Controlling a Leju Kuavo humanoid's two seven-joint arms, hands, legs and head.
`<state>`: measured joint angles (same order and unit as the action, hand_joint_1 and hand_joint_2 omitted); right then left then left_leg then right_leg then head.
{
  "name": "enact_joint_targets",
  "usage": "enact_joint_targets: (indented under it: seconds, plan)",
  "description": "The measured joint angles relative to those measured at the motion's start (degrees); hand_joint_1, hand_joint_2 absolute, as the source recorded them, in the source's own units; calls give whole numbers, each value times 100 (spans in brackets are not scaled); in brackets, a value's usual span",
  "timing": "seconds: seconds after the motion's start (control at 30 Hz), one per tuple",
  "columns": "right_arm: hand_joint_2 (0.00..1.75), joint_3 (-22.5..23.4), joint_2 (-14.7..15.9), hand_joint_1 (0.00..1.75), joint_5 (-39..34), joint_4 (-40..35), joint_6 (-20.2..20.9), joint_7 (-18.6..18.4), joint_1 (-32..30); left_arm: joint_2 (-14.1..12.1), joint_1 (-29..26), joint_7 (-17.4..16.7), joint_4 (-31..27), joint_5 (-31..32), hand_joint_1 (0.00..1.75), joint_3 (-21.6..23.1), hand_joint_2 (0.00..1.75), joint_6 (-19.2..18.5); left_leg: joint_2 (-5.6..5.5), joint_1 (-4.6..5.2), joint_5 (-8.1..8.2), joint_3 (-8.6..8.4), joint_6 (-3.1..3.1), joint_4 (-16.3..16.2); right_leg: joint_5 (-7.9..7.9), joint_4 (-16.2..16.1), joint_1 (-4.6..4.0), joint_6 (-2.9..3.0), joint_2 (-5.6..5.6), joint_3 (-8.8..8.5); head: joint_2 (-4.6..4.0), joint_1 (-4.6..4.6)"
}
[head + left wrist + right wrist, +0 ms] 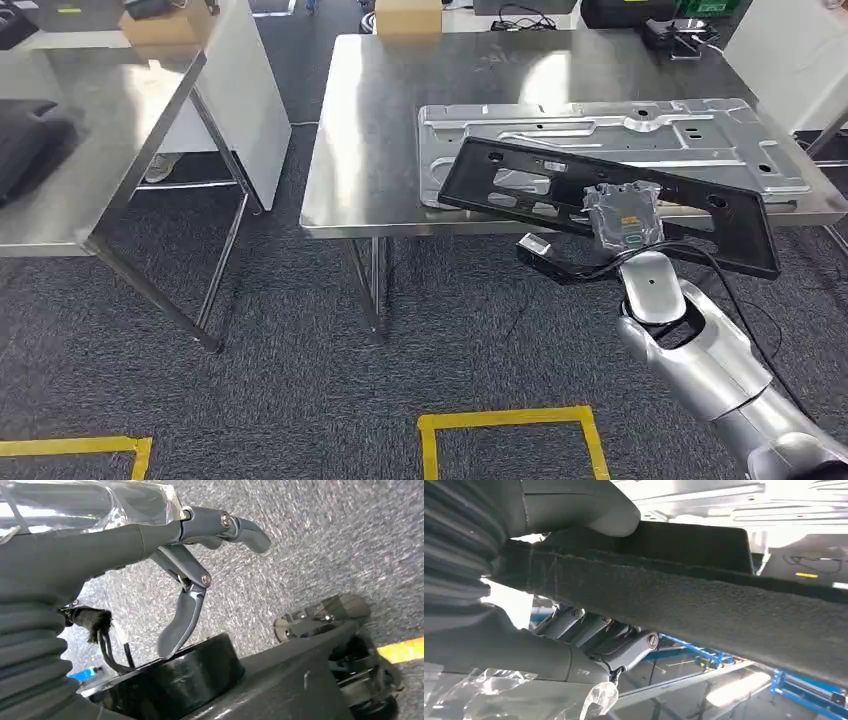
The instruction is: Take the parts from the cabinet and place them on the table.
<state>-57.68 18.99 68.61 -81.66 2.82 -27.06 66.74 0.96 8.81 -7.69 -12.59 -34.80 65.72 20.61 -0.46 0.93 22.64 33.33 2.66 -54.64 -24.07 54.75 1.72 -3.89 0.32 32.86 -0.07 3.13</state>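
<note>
We hold the black plastic frame (610, 200) in our right hand (625, 215), fingers clamped around its edge, mid-placement over the steel table (400, 120); next, lower and release it.

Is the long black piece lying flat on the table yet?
Not yet. The black panel is tilted, overhanging the table edge, held by the right robot hand, above the silver plate.

Right hand (622, 215) gripping, arm outstretched; left hand (190, 565) loosely spread, fingers apart
</note>
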Motion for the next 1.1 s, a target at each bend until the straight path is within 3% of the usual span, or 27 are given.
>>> enact_joint_targets:
  seconds: [0.07, 0.1, 0.17, 0.2, 0.23, 0.27, 0.33, 0.37, 0.4, 0.5, 0.57, 0.6, 0.67, 0.7, 0.73, 0.77, 0.8, 0.87, 0.9, 1.0, 1.03, 1.07, 1.1]
  plan:
    - [175, 9, 9, 175, 0, -4, 0, -2, 3, 0, 5, 0, 0, 2, 0, 0, 175, 0, -2, -39, -34, -99, 66, 92, -126, 191, 19, -43, -7, 41, -2, -2]
    - [175, 13, 15, 175, 0, -7, 0, -2, 8, 0, 6, 0, 0, 2, 0, 0, 175, 0, 6, -39, -13, -121, 110, 87, -313, 545, 18, -41, -7, 203, 0, -4]
    - [175, 17, 15, 175, 0, -7, 0, -7, -15, 2, 6, 0, 0, 2, 0, 0, 175, -2, 10, -27, 25, -167, 162, 87, -727, 1552, -3, -70, -5, 706, 0, -2]
    - [175, 17, 22, 175, 0, -7, 0, -7, -31, 2, 5, 0, 0, 2, 0, 0, 175, -7, 9, -19, 40, -184, 178, 85, -801, 1901, -3, -80, -6, 912, 0, -2]
    - [175, 20, 24, 175, 0, -7, 2, -9, -53, 2, -3, 0, 0, 2, 0, 0, 175, -7, 0, -17, 58, -207, 177, 84, -727, 1970, -2, -80, -6, 1001, 0, -2]
    - [175, 20, 28, 175, -2, -7, 0, -9, -59, 2, -12, 0, 0, 4, 0, 0, 175, -9, -11, -17, 82, -234, 172, 81, -525, 1721, 0, -75, -8, 929, 0, -2]
    - [175, 33, 37, 175, -2, -15, 2, -28, -53, 2, -19, 0, -2, 24, 0, 0, 175, -9, -24, -28, 153, -309, 128, 56, 53, 685, 9, -68, -15, 465, 0, -2]
    - [175, 37, 44, 175, -2, -22, 2, -41, -55, 2, -18, 0, 0, 35, 0, 0, 175, -9, -23, -18, 205, -321, 90, 29, 217, 218, 14, -73, -25, 266, 0, -2]
    - [175, 37, 57, 175, -2, -26, 7, -44, -38, -2, -5, 0, 0, 37, 0, 0, 175, -9, -19, 36, 260, -296, 54, -22, 124, 124, -3, -46, -14, 201, -2, 0]
    - [175, 37, 68, 175, -7, -50, 20, -55, -53, -2, -1, -2, 0, 52, 0, 0, 175, -9, -13, 30, 266, -307, 41, 16, 102, 136, -37, 61, -2, 230, 0, 0]
    - [175, 48, 79, 175, -7, -63, 20, -61, -36, -7, -10, -2, 0, 52, 0, 0, 175, -4, -5, 7, 372, -254, -28, -120, 96, 118, 3, 133, -3, 199, 0, 0]
    - [175, 50, 77, 175, -4, -77, 20, -68, -35, -7, -5, 0, 0, 52, 0, 0, 175, -4, 4, -9, 542, -102, -74, -442, 83, 118, 6, 155, -3, 189, 0, 0]
    - [175, 50, 77, 175, -7, -83, 22, -70, -40, -7, 4, 0, 0, 52, 0, 0, 175, -4, 5, -53, 964, 462, -137, -1516, 57, 119, -1, 187, -1, 174, 0, -2]
    - [175, 50, 77, 175, -7, -83, 24, -72, -51, -7, -5, -2, 0, 52, 0, 0, 175, -6, 5, -57, 1051, 682, -147, -1886, 43, 120, -4, 194, -1, 163, 0, 0]
    - [175, 50, 77, 175, -9, -83, 31, -77, -60, -7, -14, 0, 0, 52, 0, 0, 175, -7, 5, -59, 1012, 825, -148, -2041, 25, 120, -4, 200, 0, 145, 0, 0]
    - [175, 50, 77, 175, -11, -83, 39, -77, -64, -7, -18, -2, 0, 52, 0, 0, 175, -7, 4, -58, 820, 809, -136, -1868, 3, 120, -8, 199, 2, 112, 0, -2]
    - [175, 50, 77, 175, -11, -83, 42, -76, -64, -7, -17, -2, 0, 52, 0, 0, 175, -7, 4, -56, 523, 650, -113, -1435, -21, 120, -15, 195, 4, 72, 0, 0]
    - [175, 55, 76, 175, -11, -85, 42, -85, -58, -7, -16, -2, 0, 57, 0, 0, 175, -4, 3, -18, -99, 174, 16, -265, -77, 110, -30, 179, 3, -28, 0, 0]
    - [175, 57, 79, 175, -11, -85, 42, -87, -54, -22, -13, -2, 0, 59, 0, 0, 175, -4, 4, 14, -40, 73, 83, -103, -98, 107, -46, 153, 1, -46, 0, -2]
    - [175, 63, 94, 175, -15, -92, 57, -94, -84, -26, -13, -4, 0, 63, 0, 2, 175, -2, 6, 57, -12, 33, 111, -48, -125, 97, -8, 78, 16, -38, 0, -2]
    - [175, 63, 92, 175, -20, -98, 61, -92, -79, -26, -14, -7, 0, 68, 0, 2, 175, -2, 9, 46, -32, 5, 128, 14, -129, 77, -30, 27, 5, -61, 0, 0]
    - [175, 79, 103, 175, -20, -105, 59, -96, -85, -22, -22, -5, -2, 70, 0, 2, 175, -4, 18, -19, -70, -71, 128, 95, -185, 146, 16, 19, -2, -45, 0, -4]
    - [175, 83, 105, 175, -17, -107, 59, -96, -83, -20, -14, -2, -2, 72, 0, 2, 175, -4, 16, -10, -61, -100, 159, 115, -302, 370, -14, 9, -4, 40, 0, -2]
